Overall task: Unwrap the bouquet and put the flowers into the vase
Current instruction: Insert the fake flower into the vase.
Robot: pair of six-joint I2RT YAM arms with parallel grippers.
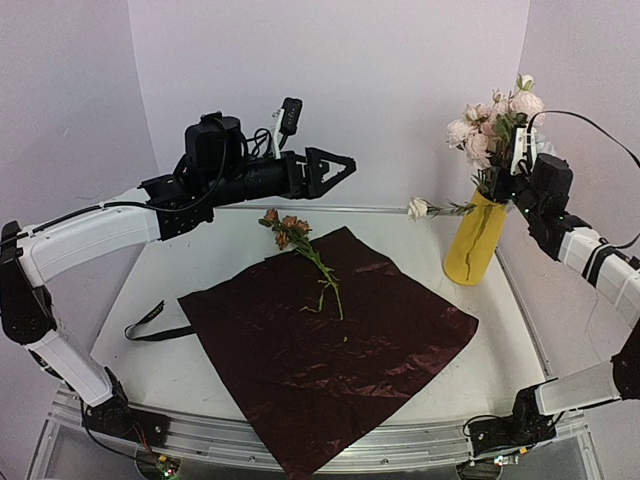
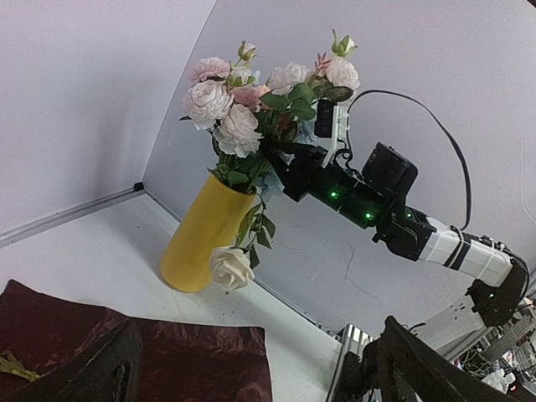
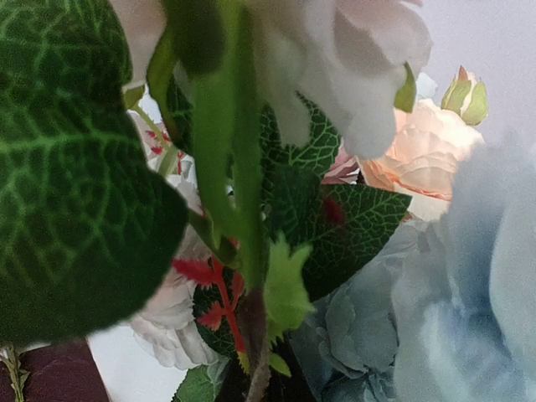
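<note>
The right gripper (image 1: 498,180) pinches the flowers (image 1: 490,115) just above the vase (image 1: 472,245).

Vase (image 2: 199,243), yellow, upright. Flowers (image 2: 243,100) bunched in vase mouth; right gripper (image 2: 280,161) closed among stems just above it. White rose (image 2: 232,266) sticks out sideways from vase mouth. Dark red wrap (image 2: 176,360) near vase base; left gripper (image 2: 260,328) agape.

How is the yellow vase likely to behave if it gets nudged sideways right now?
The vase probably tips easily: it is tall and slim, with the flowers bunched above its mouth. One white bloom hangs out sideways, likely adding some lean.
</note>
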